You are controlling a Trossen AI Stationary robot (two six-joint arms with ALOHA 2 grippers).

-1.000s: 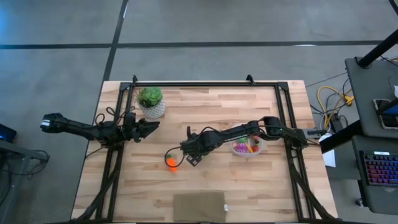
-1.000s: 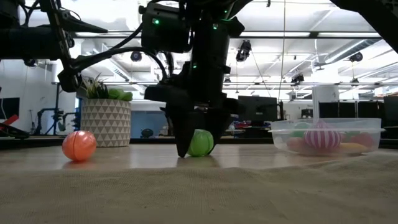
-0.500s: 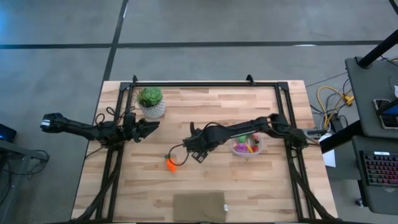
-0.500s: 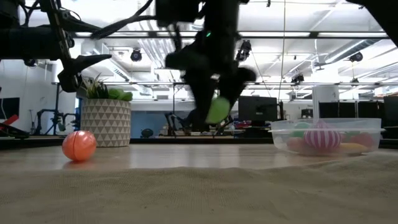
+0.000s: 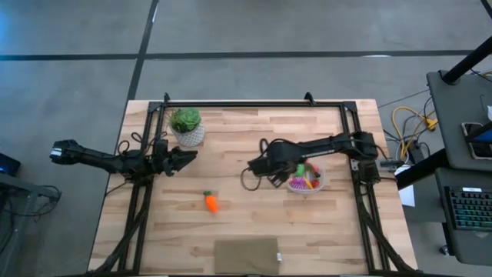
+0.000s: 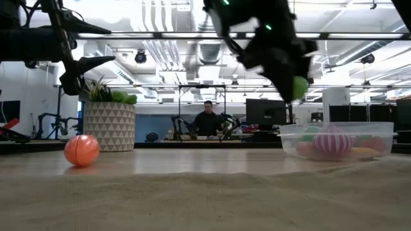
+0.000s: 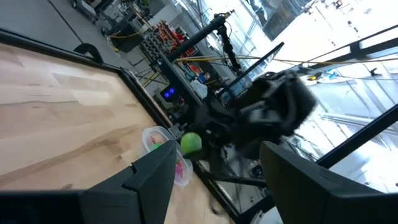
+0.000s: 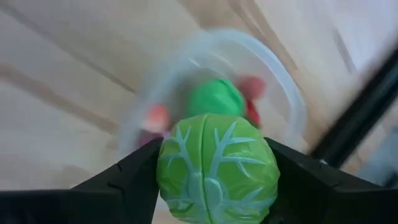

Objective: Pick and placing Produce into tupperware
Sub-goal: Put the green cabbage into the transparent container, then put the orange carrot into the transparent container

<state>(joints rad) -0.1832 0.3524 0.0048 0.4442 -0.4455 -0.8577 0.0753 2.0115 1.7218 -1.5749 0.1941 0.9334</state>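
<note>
Right tool point(image 5: 278, 165) is clenched on a green ball point(image 8: 216, 167), which we see held in the air just beside the tupperware point(image 5: 317, 186), on its plant-pot side. Left tool point(image 5: 187, 156) waits near the plant pot point(image 5: 187, 132), fingers apart. Carrot point(image 5: 211, 202) lies on the table point(image 5: 254, 211), well apart from the tupperware.

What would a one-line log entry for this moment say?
right gripper: holds green ball, raised beside tupperware | left gripper: idle near plant pot | carrot: on table

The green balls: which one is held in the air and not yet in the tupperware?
The veined green ball between the right gripper's fingers; the plain green ball already lies in the tupperware.
</note>
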